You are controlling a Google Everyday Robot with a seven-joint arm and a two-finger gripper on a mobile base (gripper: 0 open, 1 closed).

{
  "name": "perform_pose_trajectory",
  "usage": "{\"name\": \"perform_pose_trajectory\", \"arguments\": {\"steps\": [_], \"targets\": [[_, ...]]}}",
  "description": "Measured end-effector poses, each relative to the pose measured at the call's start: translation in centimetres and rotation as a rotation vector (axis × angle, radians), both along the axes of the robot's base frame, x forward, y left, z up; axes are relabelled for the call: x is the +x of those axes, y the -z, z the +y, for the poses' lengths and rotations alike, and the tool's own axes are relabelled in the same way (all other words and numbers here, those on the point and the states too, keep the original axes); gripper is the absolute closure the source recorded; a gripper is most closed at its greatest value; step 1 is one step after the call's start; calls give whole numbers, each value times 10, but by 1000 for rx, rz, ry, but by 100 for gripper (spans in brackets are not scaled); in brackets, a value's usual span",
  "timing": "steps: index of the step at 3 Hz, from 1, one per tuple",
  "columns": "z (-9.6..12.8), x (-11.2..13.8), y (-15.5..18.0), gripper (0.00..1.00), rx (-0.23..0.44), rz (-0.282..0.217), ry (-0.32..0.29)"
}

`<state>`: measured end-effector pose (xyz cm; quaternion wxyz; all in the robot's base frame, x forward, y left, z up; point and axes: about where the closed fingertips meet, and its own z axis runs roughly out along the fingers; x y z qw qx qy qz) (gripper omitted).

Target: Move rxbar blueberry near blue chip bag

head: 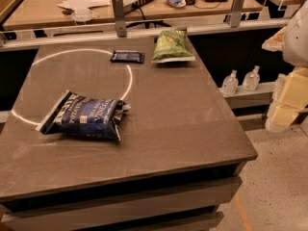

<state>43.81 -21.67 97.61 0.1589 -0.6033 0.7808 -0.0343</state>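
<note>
The rxbar blueberry (127, 57) is a small flat dark navy bar lying at the far side of the brown table (183, 124), just left of the green chip bag. The blue chip bag (85, 116) is large and crinkled with white lettering, and lies on its side at the near left of the table. The two are well apart. My gripper (284, 107) hangs with the pale arm at the right edge of the view, off the table's right side and far from both things.
A green chip bag (172, 45) lies at the far middle of the table, right of the bar. A metal rail with posts (119, 14) runs behind the table, and a cluttered desk stands beyond it. Two clear bottles (240, 81) stand on a low shelf at the right.
</note>
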Motion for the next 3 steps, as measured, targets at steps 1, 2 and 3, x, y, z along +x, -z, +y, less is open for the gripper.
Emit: {"name": "perform_pose_trajectory", "arguments": {"steps": [1, 2, 3], "targets": [[0, 0, 0, 0, 0, 0, 0], [2, 10, -6, 0, 58, -31, -11], [5, 46, -10, 0, 163, -70, -19]]}}
